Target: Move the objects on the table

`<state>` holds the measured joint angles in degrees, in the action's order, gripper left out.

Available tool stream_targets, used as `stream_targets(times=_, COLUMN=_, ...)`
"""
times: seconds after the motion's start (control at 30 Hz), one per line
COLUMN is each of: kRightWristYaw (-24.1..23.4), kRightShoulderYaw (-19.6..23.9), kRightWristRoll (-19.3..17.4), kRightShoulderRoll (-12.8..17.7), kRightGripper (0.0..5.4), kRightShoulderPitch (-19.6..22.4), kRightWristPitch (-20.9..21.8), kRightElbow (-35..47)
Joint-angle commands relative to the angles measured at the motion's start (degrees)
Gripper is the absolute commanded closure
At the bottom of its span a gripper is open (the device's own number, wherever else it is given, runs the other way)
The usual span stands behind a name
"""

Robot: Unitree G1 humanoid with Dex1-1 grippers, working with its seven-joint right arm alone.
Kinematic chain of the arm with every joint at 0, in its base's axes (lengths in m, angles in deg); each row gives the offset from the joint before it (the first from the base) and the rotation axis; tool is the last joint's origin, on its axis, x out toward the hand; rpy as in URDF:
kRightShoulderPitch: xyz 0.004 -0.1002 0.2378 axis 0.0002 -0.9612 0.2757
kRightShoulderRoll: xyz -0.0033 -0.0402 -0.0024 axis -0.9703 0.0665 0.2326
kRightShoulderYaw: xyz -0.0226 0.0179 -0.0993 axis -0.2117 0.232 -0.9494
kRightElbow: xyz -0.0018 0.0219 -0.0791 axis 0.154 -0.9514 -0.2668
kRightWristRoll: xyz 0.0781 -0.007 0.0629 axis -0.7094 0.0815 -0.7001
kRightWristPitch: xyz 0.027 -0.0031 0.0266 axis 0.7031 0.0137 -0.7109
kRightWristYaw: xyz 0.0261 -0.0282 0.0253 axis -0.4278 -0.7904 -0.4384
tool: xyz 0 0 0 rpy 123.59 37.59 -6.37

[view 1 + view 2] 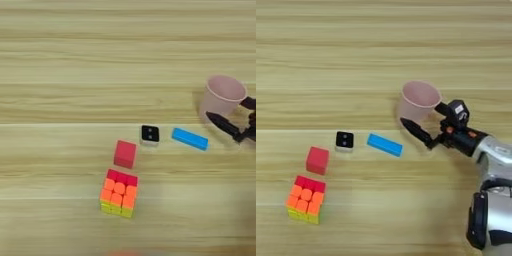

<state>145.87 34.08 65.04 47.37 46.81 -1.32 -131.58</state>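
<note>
The pale pink cup (pixel 417 98) stands upright on the table (pixel 356 50), right of centre. My right gripper (pixel 420 113) reaches in from the right and is open around the cup. One black finger (pixel 417 131) lies along the cup's near lower wall and the other finger (pixel 443 108) sits at the rim's right side. I cannot tell whether either finger presses on the cup. The flat blue bar (pixel 385 144) lies on the wood just left of the lower finger's tip, apart from it.
A small black-and-white cube (pixel 344 141) sits left of the bar. A plain red cube (pixel 317 160) and a red-orange-yellow puzzle cube (pixel 305 199) lie further left and nearer. My silver forearm (pixel 496 165) fills the lower right corner.
</note>
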Motion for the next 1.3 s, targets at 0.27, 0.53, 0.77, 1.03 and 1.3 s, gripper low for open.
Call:
stream_targets(times=0.27, kRightWristYaw=-7.0, kRightShoulderYaw=-2.5, kRightWristRoll=2.1, kRightShoulderRoll=-2.0, kRightGripper=0.03, kRightShoulderPitch=6.2, kRightWristPitch=1.3, kRightElbow=2.8)
stream_targets(times=0.53, kRightWristYaw=-8.2, kRightShoulderYaw=-3.2, kRightWristRoll=2.5, kRightShoulderRoll=-3.5, kRightGripper=0.36, kRightShoulderPitch=6.5, kRightWristPitch=1.3, kRightElbow=2.8)
stream_targets(times=0.77, kRightWristYaw=-8.0, kRightShoulderYaw=-2.8, kRightWristRoll=1.9, kRightShoulderRoll=-3.6, kRightGripper=1.11, kRightShoulderPitch=6.8, kRightWristPitch=1.6, kRightElbow=3.3)
stream_targets(times=1.03, kRightWristYaw=-5.3, kRightShoulderYaw=-1.6, kRightWristRoll=0.2, kRightShoulderRoll=-2.9, kRightGripper=1.18, kRightShoulderPitch=7.2, kRightWristPitch=2.9, kRightElbow=4.9)
stream_targets(times=1.3, kRightWristYaw=1.4, kRightShoulderYaw=-0.6, kRightWristRoll=-3.6, kRightShoulderRoll=-3.3, kRightGripper=1.18, kRightShoulderPitch=7.1, kRightWristPitch=4.9, kRightElbow=9.9)
